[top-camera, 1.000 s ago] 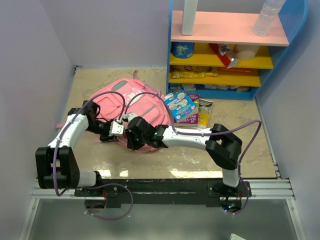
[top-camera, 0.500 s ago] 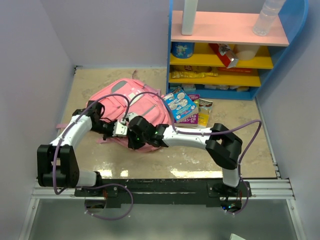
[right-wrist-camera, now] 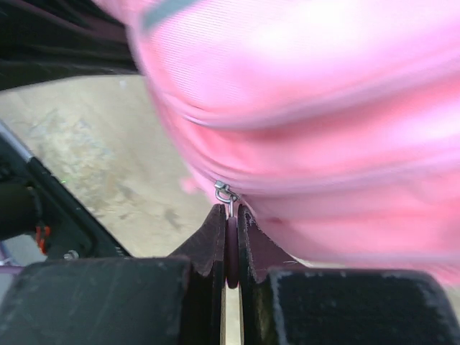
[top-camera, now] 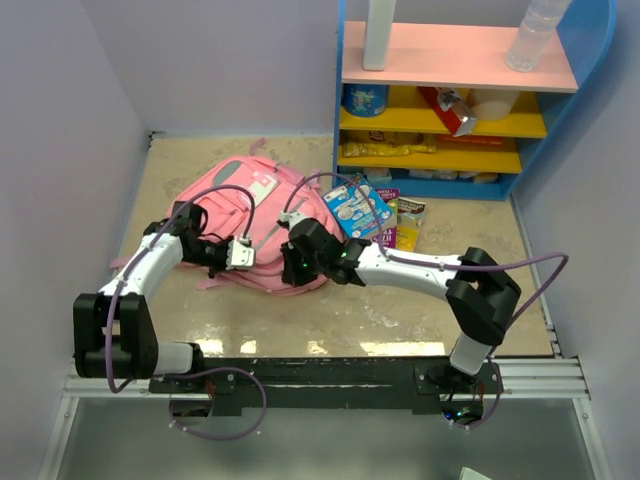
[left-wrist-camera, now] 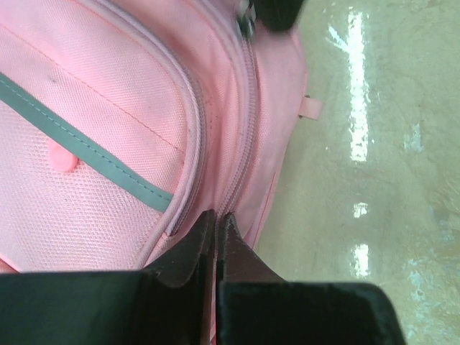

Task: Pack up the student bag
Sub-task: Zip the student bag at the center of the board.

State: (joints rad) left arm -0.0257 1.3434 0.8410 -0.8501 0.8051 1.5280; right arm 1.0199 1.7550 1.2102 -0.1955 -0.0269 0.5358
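Nearest the bases, both arms reach in over the tan table (top-camera: 430,310) and meet the near edge of the student bag (top-camera: 250,205). The bag lies flat left of centre, with its grey-and-white patch facing up. The left gripper (left-wrist-camera: 215,220) comes in from the left and sits at the bag's near-left rim. Its fingers are clenched tip to tip right on the zipper track (left-wrist-camera: 245,129), with a sliver of pink fabric showing between them, so it seems to pinch the bag's seam there. The pocket panel with its grey stripe (left-wrist-camera: 86,147) spreads away to the left of those fingers, and bare table lies to their right. The right gripper (right-wrist-camera: 230,215) is at the bag's near-right edge, a short way from the left one along the same side. Its fingers are squeezed onto a dark zipper pull (right-wrist-camera: 231,255), and the pull's small metal ring (right-wrist-camera: 224,192) stands just past the fingertips against the pink cloth, which is blurred in that view. Beyond the bag's right side a few colourful booklets (top-camera: 358,208) lie touching or overlapping it. Farther back stands the blue and yellow shelf unit (top-camera: 440,128), with a clear bottle (top-camera: 535,35) on its pink top board.
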